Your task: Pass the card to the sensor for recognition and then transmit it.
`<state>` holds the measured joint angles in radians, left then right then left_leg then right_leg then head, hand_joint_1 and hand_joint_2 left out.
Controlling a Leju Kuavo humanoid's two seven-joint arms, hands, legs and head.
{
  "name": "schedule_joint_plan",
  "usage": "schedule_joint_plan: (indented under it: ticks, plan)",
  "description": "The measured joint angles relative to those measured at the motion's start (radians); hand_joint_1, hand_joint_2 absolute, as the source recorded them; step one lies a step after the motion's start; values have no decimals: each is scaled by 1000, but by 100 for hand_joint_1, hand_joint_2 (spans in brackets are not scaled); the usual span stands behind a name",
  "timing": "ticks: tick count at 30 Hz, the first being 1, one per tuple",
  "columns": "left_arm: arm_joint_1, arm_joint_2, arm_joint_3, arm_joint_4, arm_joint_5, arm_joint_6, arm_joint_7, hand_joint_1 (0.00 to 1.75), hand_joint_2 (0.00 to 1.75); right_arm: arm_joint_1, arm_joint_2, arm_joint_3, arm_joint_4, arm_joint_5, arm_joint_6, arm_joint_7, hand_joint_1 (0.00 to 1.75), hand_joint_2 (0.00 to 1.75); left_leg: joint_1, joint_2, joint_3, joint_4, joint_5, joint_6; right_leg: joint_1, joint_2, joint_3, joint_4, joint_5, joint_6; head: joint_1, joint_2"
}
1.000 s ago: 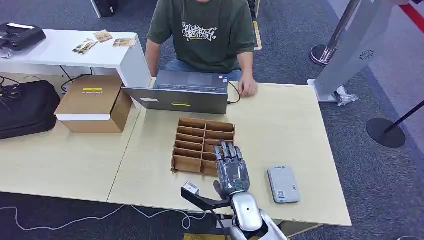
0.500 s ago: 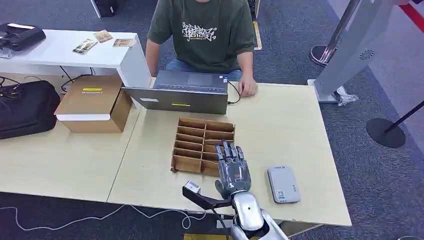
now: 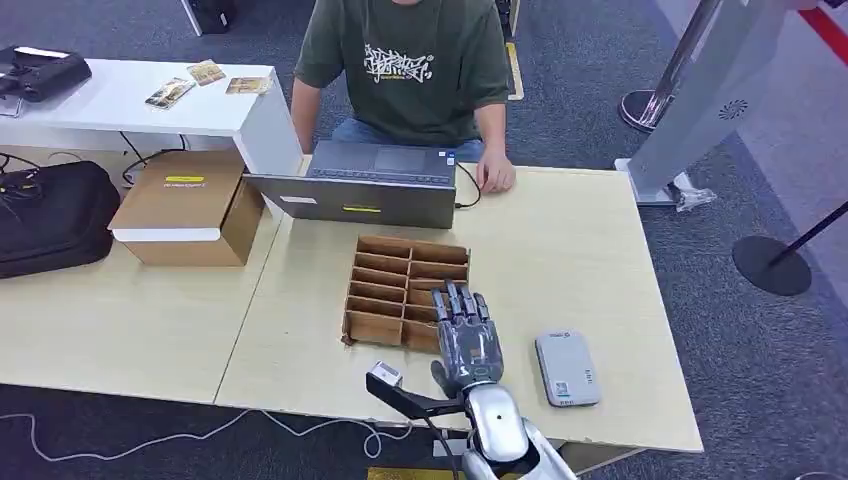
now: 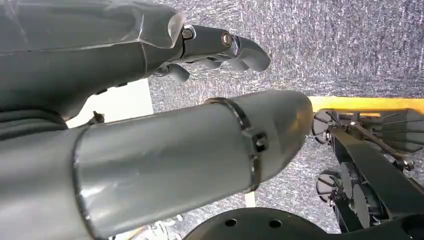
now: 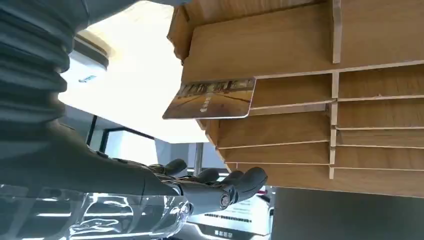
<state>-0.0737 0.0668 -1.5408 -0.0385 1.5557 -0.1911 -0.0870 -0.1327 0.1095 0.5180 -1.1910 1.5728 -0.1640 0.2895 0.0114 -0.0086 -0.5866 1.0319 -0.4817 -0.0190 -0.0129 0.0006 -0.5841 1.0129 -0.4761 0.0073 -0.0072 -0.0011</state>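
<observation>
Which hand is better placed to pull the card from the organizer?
Right. The right hand hovers open over the wooden organizer, and the card stands in a slot just beyond its fingers. The left hand hangs over the carpet, away from the table.

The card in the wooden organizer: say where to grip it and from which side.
Pinch the card by the edge standing out of its slot in the wooden organizer, coming from the open side; the rest sits between dividers. The right hand hovers above, holding nothing.
</observation>
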Motion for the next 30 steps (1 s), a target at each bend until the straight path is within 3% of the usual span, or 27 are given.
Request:
schedule_joint_plan:
  ticks: [30]
  plan:
    - [0, 0, 0, 0, 0, 1, 0, 0, 0, 0, 1, -2, 0, 0, -4, -4, 0, 175, 0, 0, 0, 0, 0, 0, 0, 0, 0, 0, 0, 0, 0, 0]
